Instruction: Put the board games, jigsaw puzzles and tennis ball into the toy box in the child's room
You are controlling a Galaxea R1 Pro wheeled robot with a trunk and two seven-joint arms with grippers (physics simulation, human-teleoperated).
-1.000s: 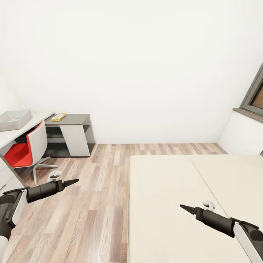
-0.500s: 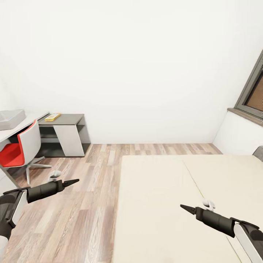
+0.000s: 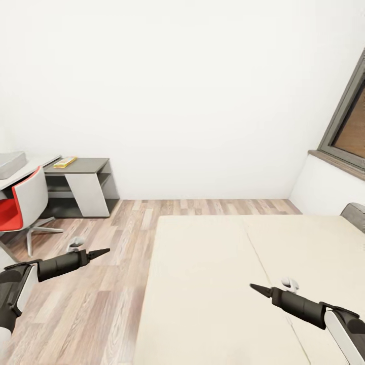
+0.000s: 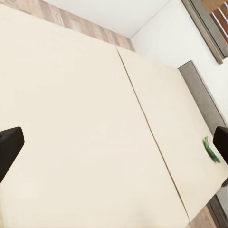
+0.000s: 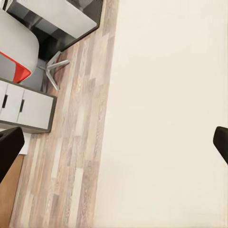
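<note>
Far left in the head view: corner of the grey toy box (image 3: 10, 163) on the pale worktop (image 3: 30, 170), red and white swivel chair (image 3: 23, 208) tucked beneath. A flat yellow board game (image 3: 65, 162) lay on the lower dark grey section of the worktop; its lettering was too small to read. No other writing legible anywhere.

Left gripper (image 3: 99, 252) hung over the plank floor (image 3: 101, 294), tips drawn to one point in the head view, yet its own wrist view showed the two fingers (image 4: 8, 145) far apart, empty. So: released, grasping nothing.

Centre to right: the cream bed (image 3: 228, 284), seam running away from the robot. Right gripper (image 3: 257, 289) hovered above the mattress, fingers (image 5: 9, 142) likewise spread and empty.

Left wrist view caught a small green object (image 4: 210, 148) near the bed's far edge by a grey headboard (image 4: 202, 99); identity uncertain, possibly a game box edge-on. Judged: the bed's games lay rightward, so the right arm was nearer.
</note>
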